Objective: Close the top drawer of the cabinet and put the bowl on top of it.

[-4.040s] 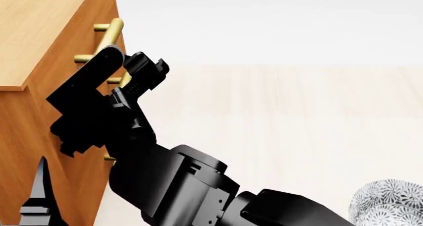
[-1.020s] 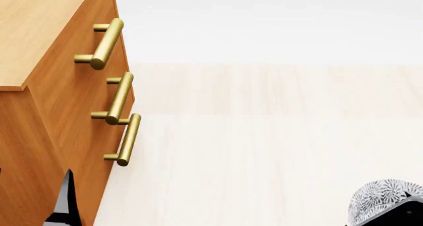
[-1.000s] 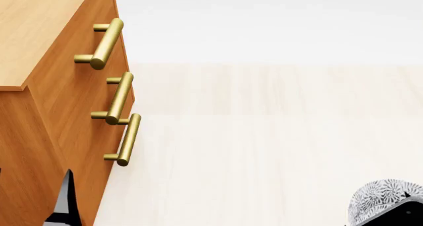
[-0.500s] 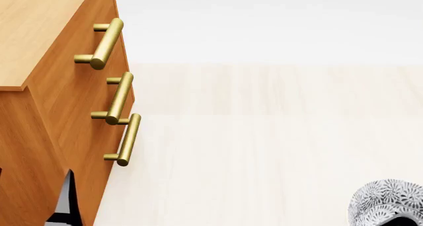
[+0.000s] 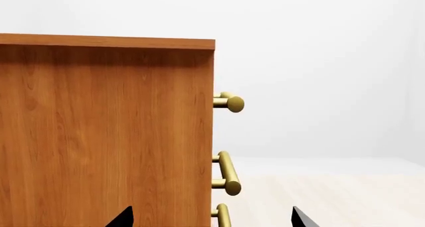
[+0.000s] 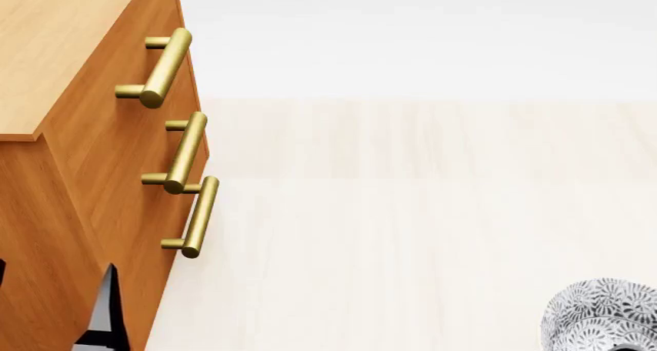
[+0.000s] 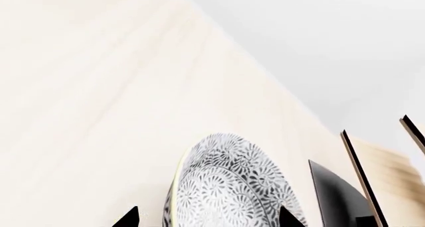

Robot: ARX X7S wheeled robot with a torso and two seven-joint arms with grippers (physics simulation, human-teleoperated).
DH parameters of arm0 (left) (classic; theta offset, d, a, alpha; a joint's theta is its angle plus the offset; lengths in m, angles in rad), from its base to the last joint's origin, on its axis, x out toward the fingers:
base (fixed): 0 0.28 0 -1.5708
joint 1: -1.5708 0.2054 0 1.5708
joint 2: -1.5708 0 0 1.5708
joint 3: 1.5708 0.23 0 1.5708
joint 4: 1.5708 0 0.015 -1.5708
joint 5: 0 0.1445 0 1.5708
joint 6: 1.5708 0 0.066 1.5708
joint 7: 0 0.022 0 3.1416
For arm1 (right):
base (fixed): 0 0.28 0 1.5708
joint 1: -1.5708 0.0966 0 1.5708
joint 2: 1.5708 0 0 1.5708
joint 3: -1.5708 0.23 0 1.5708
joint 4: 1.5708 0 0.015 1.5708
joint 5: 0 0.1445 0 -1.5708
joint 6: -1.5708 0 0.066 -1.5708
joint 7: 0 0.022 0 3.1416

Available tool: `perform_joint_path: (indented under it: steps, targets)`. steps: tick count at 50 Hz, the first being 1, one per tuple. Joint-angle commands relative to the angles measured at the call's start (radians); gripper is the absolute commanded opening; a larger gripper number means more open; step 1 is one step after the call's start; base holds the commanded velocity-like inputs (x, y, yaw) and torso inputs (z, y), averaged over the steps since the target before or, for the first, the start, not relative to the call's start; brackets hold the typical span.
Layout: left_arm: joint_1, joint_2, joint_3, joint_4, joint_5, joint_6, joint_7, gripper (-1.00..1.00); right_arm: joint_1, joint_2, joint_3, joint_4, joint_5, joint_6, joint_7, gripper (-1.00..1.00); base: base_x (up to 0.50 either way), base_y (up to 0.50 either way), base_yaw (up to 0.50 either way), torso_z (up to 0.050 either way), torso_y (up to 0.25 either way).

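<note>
The orange-brown cabinet [image 6: 61, 51] fills the left of the head view, its flat top bare. The top drawer [image 6: 138, 62] sits flush with the two fronts below it, and its brass handle [image 6: 165, 58] sticks out. In the left wrist view the cabinet [image 5: 106, 137] front edge runs straight. My left gripper [image 5: 211, 222] is open beside the cabinet's side, holding nothing; one finger [image 6: 103, 312] shows in the head view. The patterned bowl [image 6: 601, 316] rests on the floor at the lower right. My right gripper [image 7: 209, 219] is open, its tips on either side of the bowl [image 7: 229, 187].
Two lower brass handles [image 6: 187, 152] [image 6: 197, 216] project from the cabinet front. Pale wood floor [image 6: 411, 212] stretches between cabinet and bowl. Past the bowl in the right wrist view stand a dark shape [image 7: 332, 192] and thin dark-edged pale wood panels [image 7: 381, 167].
The right arm, in front of the cabinet's handles 4 s ago, has almost left the head view. The dark part over the bowl's lower edge has sunk almost out of sight in the last second.
</note>
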Motion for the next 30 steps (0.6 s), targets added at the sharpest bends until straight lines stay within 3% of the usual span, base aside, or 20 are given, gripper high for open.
perform_joint_path:
  steps: [1,30]
  targets:
    - [-0.002,-0.002,0.003,-0.002,-0.001,0.001,-0.003,1.0,-0.024,-0.012,-0.003,0.031,-0.003,-0.03,-0.004,1.0,0.0,0.0,0.0,0.0,0.0]
    - [0.0,-0.009,0.011,0.009,-0.004,0.003,-0.014,1.0,-0.087,-0.024,-0.01,0.104,-0.013,-0.104,-0.003,1.0,0.0,0.0,0.0,0.0,0.0]
